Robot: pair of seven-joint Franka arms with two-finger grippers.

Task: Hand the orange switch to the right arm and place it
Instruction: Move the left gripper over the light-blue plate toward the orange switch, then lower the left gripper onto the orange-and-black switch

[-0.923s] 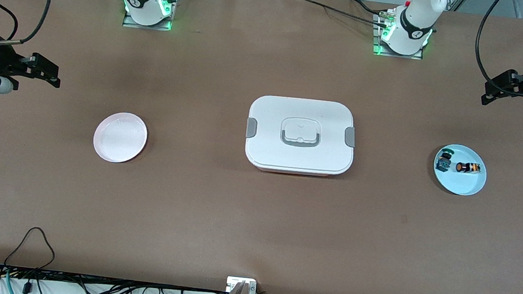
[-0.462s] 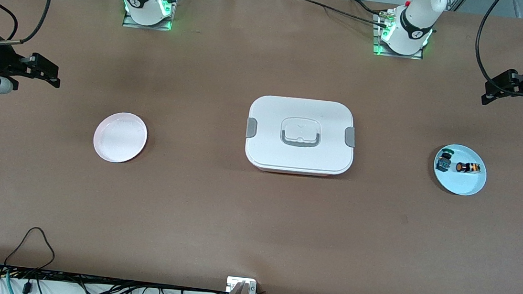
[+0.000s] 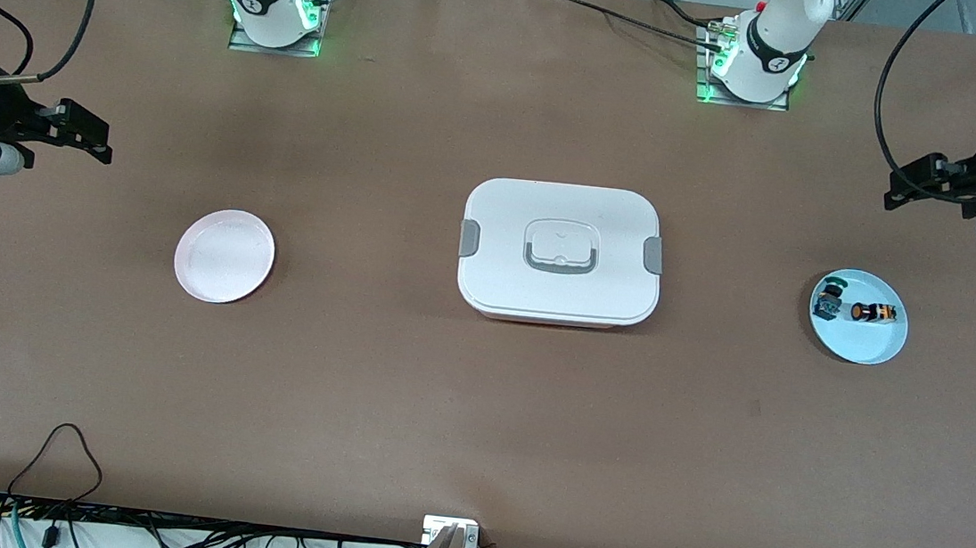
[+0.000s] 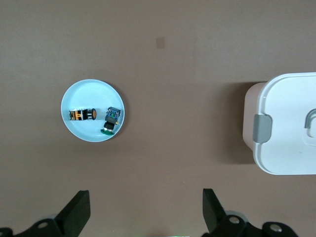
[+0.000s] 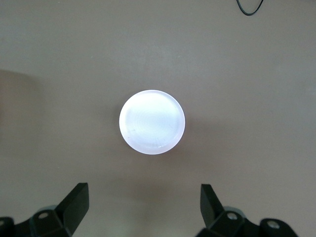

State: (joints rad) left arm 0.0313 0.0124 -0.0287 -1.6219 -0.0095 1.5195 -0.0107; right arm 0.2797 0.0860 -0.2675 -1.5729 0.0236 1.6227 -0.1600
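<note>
The orange switch (image 3: 874, 313), looking tiny, light, hard and likely to roll, is lying in the blue plate (image 3: 866, 346), needing a pinch across its middle, while the left gripper (image 3: 909, 182) is coming down and the right gripper (image 3: 93, 139) is waiting, both with open jaws.

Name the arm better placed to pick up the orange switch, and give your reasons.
Left. The orange switch lies on the blue plate at the left arm's end of the table. The left gripper is coming down nearby, jaws open; the right gripper waits by the pink plate.
</note>
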